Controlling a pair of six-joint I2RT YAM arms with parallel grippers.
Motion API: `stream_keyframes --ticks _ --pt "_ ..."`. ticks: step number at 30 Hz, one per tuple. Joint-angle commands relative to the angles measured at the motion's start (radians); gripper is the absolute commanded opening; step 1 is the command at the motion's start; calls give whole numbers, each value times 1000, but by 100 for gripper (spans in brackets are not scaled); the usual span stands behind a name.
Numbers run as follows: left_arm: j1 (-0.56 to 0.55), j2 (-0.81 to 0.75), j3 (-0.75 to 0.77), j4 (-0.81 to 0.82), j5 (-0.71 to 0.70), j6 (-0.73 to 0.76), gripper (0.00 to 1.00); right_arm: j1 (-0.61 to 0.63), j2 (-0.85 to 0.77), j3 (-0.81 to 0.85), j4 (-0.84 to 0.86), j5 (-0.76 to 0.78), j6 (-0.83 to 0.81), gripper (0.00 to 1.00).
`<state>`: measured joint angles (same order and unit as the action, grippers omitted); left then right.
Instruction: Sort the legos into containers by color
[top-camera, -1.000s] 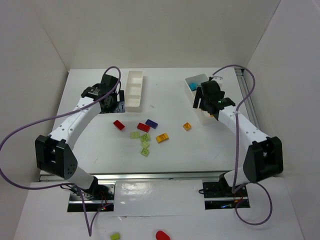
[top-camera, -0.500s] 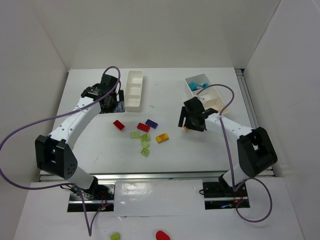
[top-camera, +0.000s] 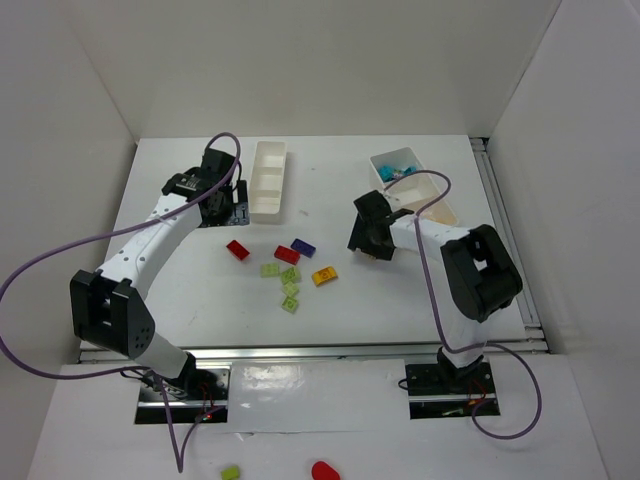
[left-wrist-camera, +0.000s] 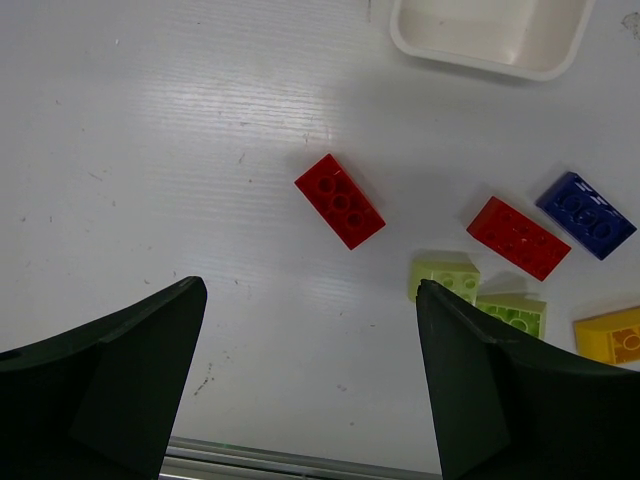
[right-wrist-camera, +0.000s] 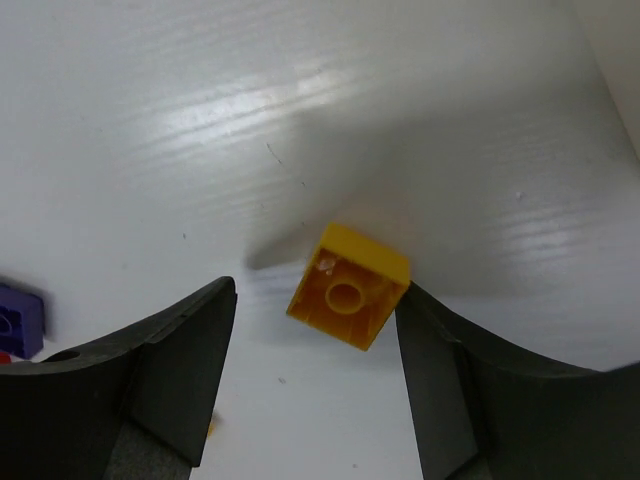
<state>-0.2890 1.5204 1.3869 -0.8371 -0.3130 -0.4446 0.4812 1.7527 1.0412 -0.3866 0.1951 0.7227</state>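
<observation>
Step in hand: picking up the small yellow-orange brick (right-wrist-camera: 348, 297), which lies on the table right of the loose pile, just near of the right tray (top-camera: 378, 172).
Right gripper (right-wrist-camera: 315, 300): low over the table, astride that brick. The jaws are parted and not yet clamped; the right finger (right-wrist-camera: 430, 380) looks to touch the brick's edge, while the left finger stands a little apart.
Doing it well: the brick sits turned at an angle to the fingers. I judge it best to close slowly, so the fingers square it up rather than flick it out sideways, and to lift only once both fingers press on it.
Destination: cyan bricks (top-camera: 400, 173) fill the far compartment of the right tray, so this brick needs a different one.
Left gripper (left-wrist-camera: 310, 300): released, jaws wide, holding nothing, hovering beside the left tray (top-camera: 266, 213) with a red brick (left-wrist-camera: 339, 200) below it.
Hidden from above: the right gripper covers the yellow-orange brick, and the right arm crosses the right tray's nearer compartments, so their contents cannot be told.
Cut off: a purple brick (right-wrist-camera: 20, 320) shows only at the left edge of the right wrist view.
</observation>
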Motion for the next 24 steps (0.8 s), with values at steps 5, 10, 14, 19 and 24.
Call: stream_keyframes --ticks 5,10,14,19,24 --pt "-4 -6 31 -8 -17 4 95 43 57 68 8 98 -8 55" --pt "-4 -6 21 -8 -6 4 95 53 10 98 -32 153 -23 22" --pt "-4 -16 21 -8 -6 4 95 62 -129 118 -83 276 -61 20" --pt "-4 -16 21 -8 -6 4 95 -51 -297 80 -74 371 -91 20" --pt "-4 -16 21 -8 3 4 95 -165 -317 62 -57 354 -146 26"
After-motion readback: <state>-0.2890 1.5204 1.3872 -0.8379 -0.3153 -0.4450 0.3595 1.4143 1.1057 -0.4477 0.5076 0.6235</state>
